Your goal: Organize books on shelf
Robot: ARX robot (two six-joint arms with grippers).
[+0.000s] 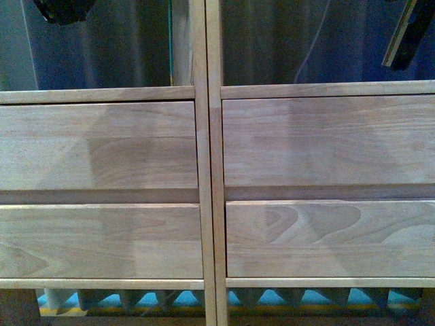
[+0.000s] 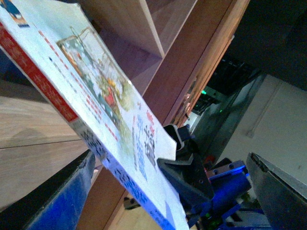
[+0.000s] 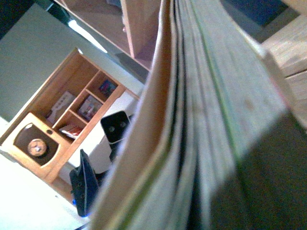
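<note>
A large pale natural-wood shelf [image 1: 206, 170] of two joined columns fills the front view, its twin uprights running down the middle. Four plain wooden drawer fronts [image 1: 98, 146] sit two to a column, one above the other, all shut. Above them the open-backed compartments show a dark blue backdrop [image 1: 326, 41].

In the right wrist view a thick, floppy volume [image 3: 201, 124] with greyish page edges and a tan cover runs right across the picture, very near the lens and blurred. Beyond it stands a smaller orange-wood cabinet [image 3: 72, 115] of cubbyholes. The right claw is seen in the left wrist view, closed on the lower end of a book.

In the left wrist view a thin white-covered book [image 2: 103, 103], with a colour illustration and a red band along its spine, is tilted in the air in front of the shelf's boards, outside any compartment. The left claw [image 2: 130, 143] is wide open, not gripping it: a blue-and-black finger [image 2: 53, 201] stands on the spine side, and the black wedge-shaped one that meets the cover is the right claw's
</note>
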